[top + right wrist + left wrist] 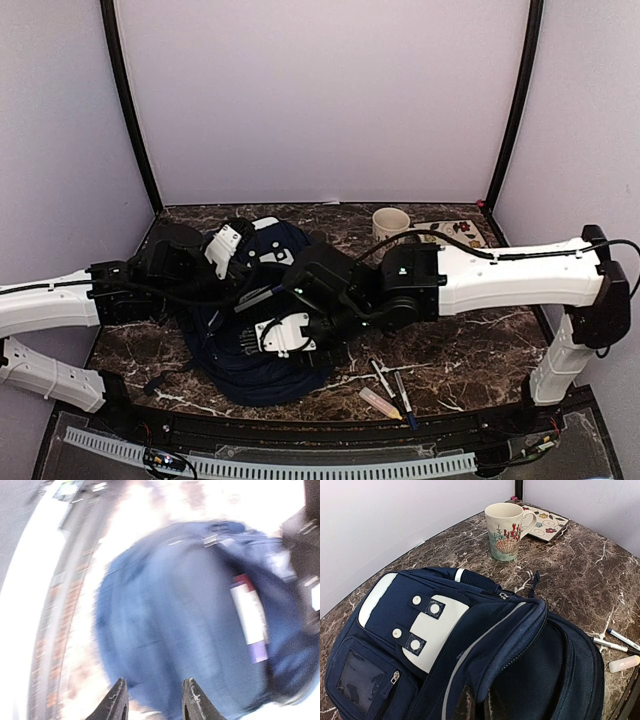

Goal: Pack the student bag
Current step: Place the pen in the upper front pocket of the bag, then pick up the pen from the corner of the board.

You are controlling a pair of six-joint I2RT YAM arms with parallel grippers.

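Right gripper fingertips sit at the bottom edge of the right wrist view, spread apart with nothing between them, poised over blue fabric of the student bag; that view is heavily motion-blurred. A white tube-shaped item with a purple end and a dark red end lies against the fabric toward the right; too blurred to identify. Left gripper is at the bottom of its wrist view, jaws together and pinching the raised rim of the bag's main opening, which gapes to show a dark interior. From above, the bag lies on the dark marble table left of centre, between the two arms, largely covered by them. Its front panel with a light grey patch and snap tabs faces the left wrist camera, a clear window pocket below. A cream mug with a shell motif stands upright beyond the bag, a patterned tray just behind it. Two pens and a pale pink tube lie on the table to the bag's right, apart from it.
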